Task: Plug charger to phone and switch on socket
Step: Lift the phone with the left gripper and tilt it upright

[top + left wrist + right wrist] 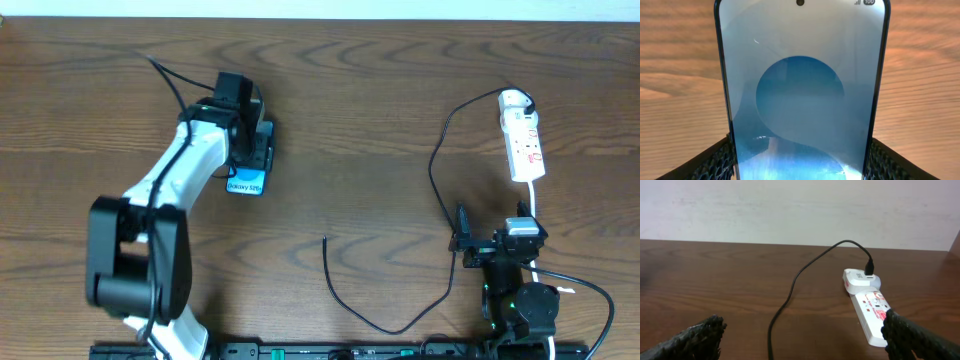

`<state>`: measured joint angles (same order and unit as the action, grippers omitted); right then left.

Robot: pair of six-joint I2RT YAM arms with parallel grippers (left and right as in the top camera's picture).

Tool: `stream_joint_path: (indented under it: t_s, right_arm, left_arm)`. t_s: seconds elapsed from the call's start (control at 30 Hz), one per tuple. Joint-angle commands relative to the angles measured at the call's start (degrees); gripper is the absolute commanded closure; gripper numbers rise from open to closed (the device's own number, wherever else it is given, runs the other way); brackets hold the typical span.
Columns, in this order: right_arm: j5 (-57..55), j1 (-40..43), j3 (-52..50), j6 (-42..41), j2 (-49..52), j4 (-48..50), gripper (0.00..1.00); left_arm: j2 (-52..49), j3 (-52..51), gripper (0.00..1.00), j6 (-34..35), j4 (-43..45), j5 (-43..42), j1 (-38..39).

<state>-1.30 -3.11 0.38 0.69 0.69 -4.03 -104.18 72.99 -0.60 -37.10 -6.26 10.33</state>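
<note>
Overhead, the left gripper [250,160] clasps the phone [245,184] by its long edges, above the table's left side. The charger [325,262] tip lies mid-table amid bare wood. The right gripper [802,325] gapes empty beside the socket [524,145], near the right edge.

Phone [246,183]: slim smartphone, screen up, lit bright blue with a lighter oval and dark "Galaxy" lettering; above left side of tabletop [380,120], long edges clasped by the left pincer [801,162]

Charger [433,170]: thin black cable; one end plugged into a white adapter [516,100] at the socket's far end, small tip [323,238] lying free mid-tabletop, well apart from the phone

Socket [525,148]: white power strip, red markings, flat on the right; thick white cord [532,198] at its near end
</note>
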Motion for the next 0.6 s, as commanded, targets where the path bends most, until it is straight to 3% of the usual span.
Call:
stream_joint_path:
  t_s: [0.0, 0.57]
  right_arm:
    - [-0.5, 0.4, -0.1, 0.7, -0.3, -0.2, 0.01]
    - [-0.5, 0.4, -0.1, 0.7, -0.4, -0.2, 0.01]
  left_arm:
    - [5.2, 2.1, 0.93, 1.0, -0.3, -3.6, 0.0]
    - [8.8, 2.1, 0.93, 13.9, 0.9, -33.9, -0.1]
